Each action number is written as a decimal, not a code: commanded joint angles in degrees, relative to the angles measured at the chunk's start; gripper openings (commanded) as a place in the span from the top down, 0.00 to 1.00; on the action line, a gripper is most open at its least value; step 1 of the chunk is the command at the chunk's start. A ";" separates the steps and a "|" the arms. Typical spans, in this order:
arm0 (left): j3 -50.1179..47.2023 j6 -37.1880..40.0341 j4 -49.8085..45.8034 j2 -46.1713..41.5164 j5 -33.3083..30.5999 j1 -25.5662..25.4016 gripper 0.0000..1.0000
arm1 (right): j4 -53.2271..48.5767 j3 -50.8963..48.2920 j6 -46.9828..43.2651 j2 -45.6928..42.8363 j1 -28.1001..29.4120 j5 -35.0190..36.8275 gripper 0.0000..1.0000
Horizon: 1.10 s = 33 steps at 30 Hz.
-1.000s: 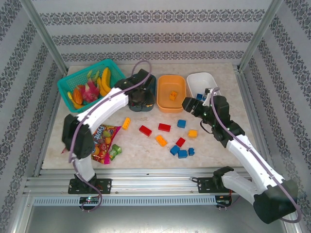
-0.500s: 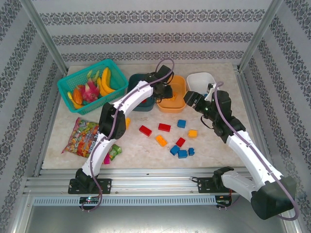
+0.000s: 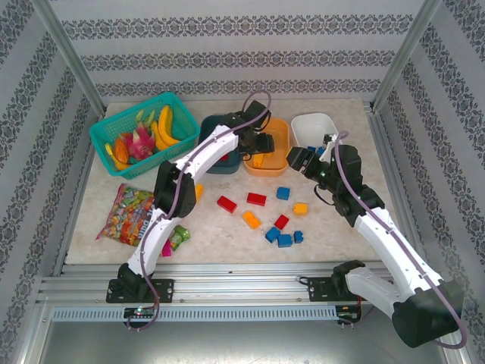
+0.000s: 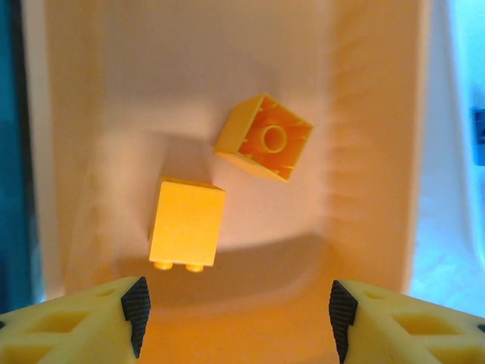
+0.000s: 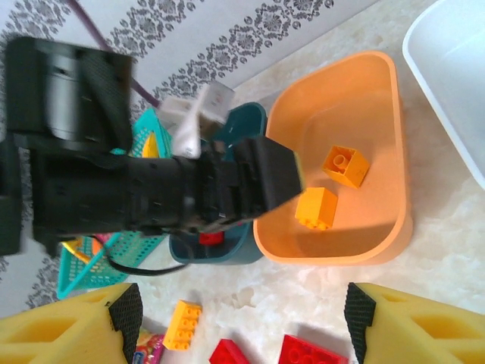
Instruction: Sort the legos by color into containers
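In orange tub (image 4: pixel 371 136), two legos (image 4: pixel 187 222).

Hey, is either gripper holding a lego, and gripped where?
Nothing is held. The left gripper hangs open over the orange tub, and the right gripper is open and empty too.

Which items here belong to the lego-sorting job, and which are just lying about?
Job: loose legos on the table; two orange bricks in the orange tub; teal tub; white tub.
Lying about: fruit basket; candy bag.
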 commanded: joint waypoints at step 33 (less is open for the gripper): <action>-62.81 -47.33 16.32 -29.88 6.98 0.67 0.26 | -5.19 0.68 -20.83 7.53 21.01 -4.04 0.27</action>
